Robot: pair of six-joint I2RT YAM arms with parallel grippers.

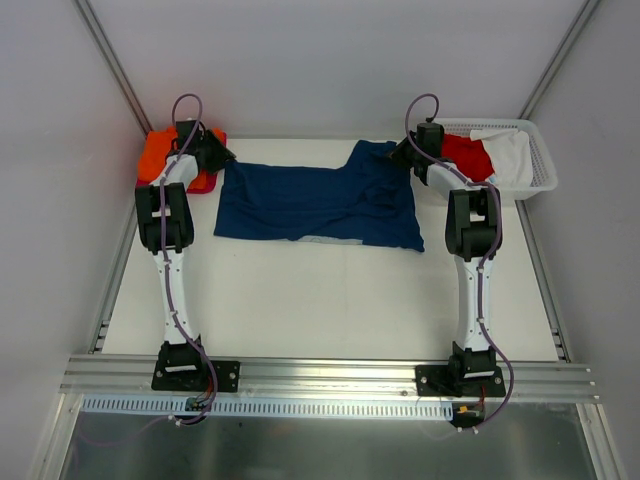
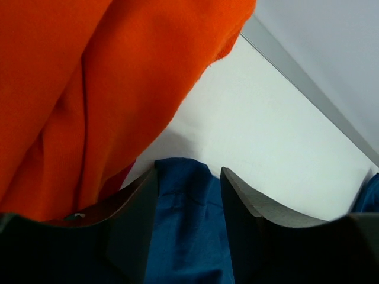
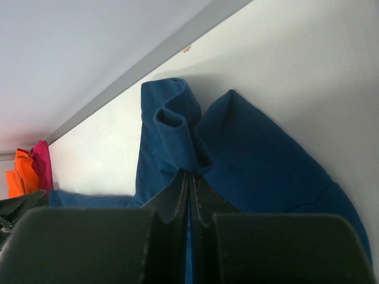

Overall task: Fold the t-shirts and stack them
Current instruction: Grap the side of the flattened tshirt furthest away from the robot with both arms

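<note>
Top external: navy t-shirt [image 1: 320,205] lies spread and rumpled across the far half of the worktop [image 1: 330,300], between the two arms, with no clean fold in it yet. The left gripper [image 1: 215,155] is at its far left corner and the right gripper [image 1: 405,150] at its far right corner. An orange t-shirt [image 1: 155,155] sits as a compact pile in the far left corner, judged to be the stack so far. A red t-shirt [image 1: 465,155] and a white t-shirt [image 1: 510,155] are loose in the basket [image 1: 540,185] at far right, so they are not yet folded. Left wrist: the gripper's jaws stand apart at a middling gap, one on each side of the navy cloth edge. No pinch is visible, and the orange cloth is just beside them. Right wrist: the gripper's jaws are closed tight on a bunched fold of the navy t-shirt, which puckers above the tips. A magenta t-shirt [image 3: 41,163] shows next to the orange one in the distance. Judgement: two shirts appear dealt with, the navy shirt is at the start of its fold, and two are left in the basket.
</note>
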